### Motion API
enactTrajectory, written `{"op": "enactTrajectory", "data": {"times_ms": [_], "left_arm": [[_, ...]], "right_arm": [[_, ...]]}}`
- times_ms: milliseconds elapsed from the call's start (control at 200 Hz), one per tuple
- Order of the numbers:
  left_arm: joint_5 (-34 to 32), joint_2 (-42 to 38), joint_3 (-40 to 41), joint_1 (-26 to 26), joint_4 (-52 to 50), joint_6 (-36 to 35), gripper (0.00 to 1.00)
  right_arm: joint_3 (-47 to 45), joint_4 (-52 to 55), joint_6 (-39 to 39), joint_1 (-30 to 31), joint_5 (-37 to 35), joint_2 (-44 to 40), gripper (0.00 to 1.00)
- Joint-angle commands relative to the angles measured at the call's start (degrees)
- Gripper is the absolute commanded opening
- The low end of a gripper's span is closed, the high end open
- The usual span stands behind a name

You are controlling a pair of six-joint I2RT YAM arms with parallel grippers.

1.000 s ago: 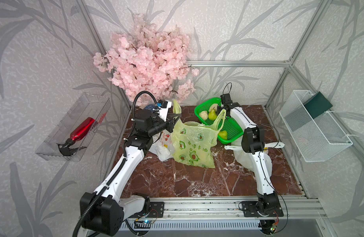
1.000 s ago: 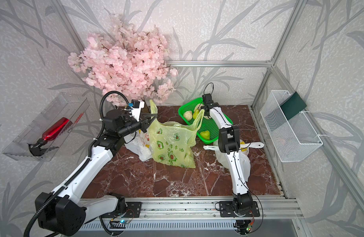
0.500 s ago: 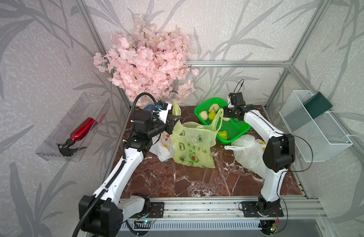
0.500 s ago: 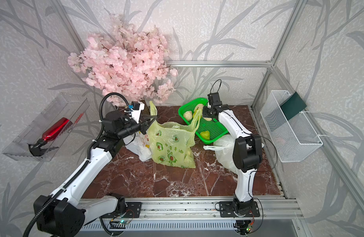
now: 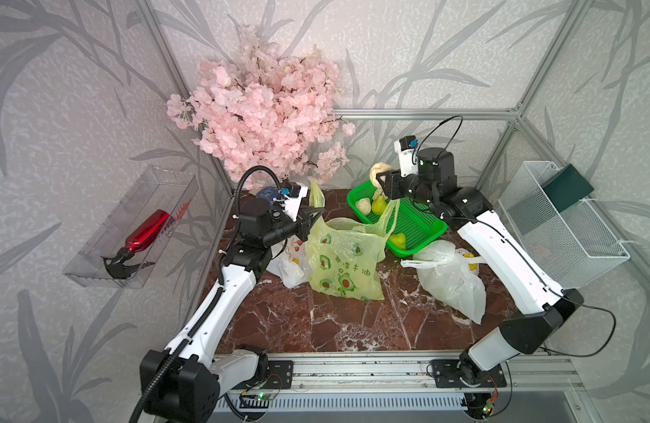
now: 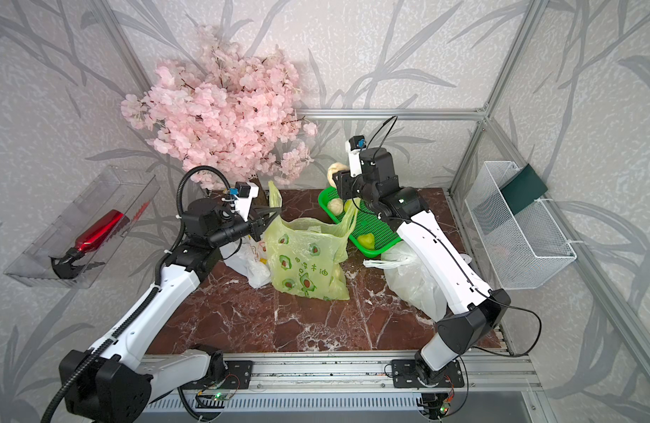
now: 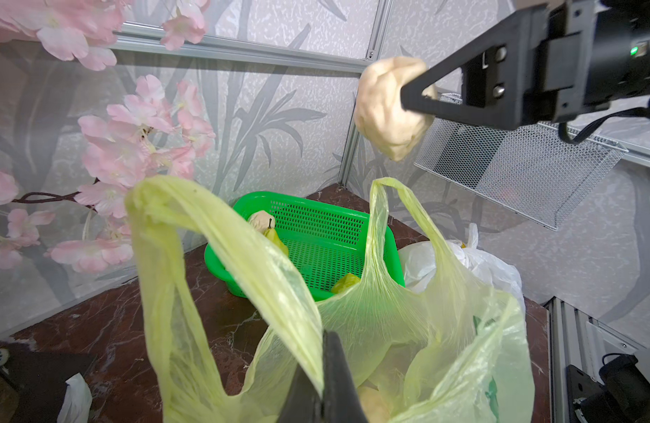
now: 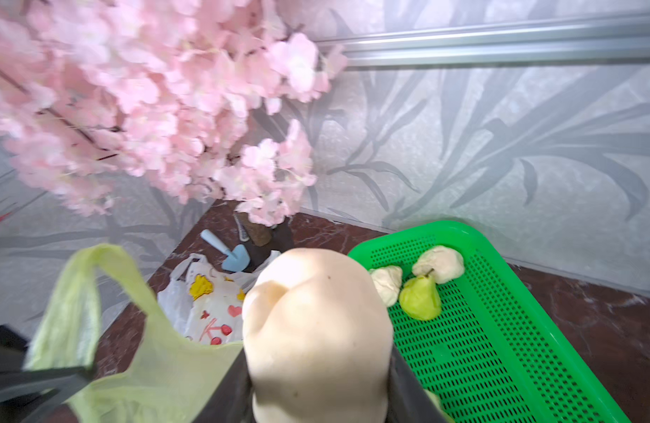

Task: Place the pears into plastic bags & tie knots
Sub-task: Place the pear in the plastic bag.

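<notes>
Left wrist view: left tool (image 7: 325,353) pinches the yellow-green bag (image 7: 389,329) by its rim, holding it open. Right tool (image 7: 407,102) grips a pale pear (image 7: 382,110) aloft, likely bound for it.

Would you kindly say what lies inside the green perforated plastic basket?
Two pale cream lumps and a yellow-green pear at the far end, another yellow-green pear nearer. The right arm hides part of the green plastic basket.

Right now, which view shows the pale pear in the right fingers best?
Left wrist: almost the whole pale pear shows, pinched in the right fingers, open yellow-green bag also in frame. Right wrist has the pear close but cropped. In both top views the pear is small and partly hidden by the fingers.
</notes>
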State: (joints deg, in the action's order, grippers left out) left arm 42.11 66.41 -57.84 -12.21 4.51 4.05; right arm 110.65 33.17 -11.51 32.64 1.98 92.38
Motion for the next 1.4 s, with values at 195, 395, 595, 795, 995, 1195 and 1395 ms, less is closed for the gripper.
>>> {"op": "enactTrajectory", "data": {"times_ms": [195,395,595,795,995,1195,1395], "left_arm": [[3.93,-2.08,0.89,0.34,4.07,-2.39,0.00],[7.03,-3.95,3.82,0.43,4.34,-5.90,0.00],[11.39,-1.80,4.64,0.36,8.31,-4.82,0.00],[12.47,-1.29,4.61,0.43,7.01,-8.13,0.00],[15.52,-1.06,4.32,0.43,7.25,-7.11,0.00],[20.34,0.07,3.87,0.34,7.46,-5.65,0.00],[23.08,0.78,3.04,0.25,6.14,-5.02,0.00]], "right_arm": [[-0.72,9.67,-4.74,6.39,24.32,8.00,0.27],[-11.79,7.26,-9.82,6.38,35.21,8.77,0.29],[-12.63,9.94,-6.71,5.19,36.80,9.99,0.46],[-8.05,15.81,-0.74,3.71,38.37,8.55,0.66],[-4.91,11.34,0.13,-0.05,36.70,5.72,0.67],[-10.14,-11.87,-4.31,0.04,39.51,1.17,0.80],[-4.15,-12.59,-3.00,4.01,36.69,5.84,0.87]]}}
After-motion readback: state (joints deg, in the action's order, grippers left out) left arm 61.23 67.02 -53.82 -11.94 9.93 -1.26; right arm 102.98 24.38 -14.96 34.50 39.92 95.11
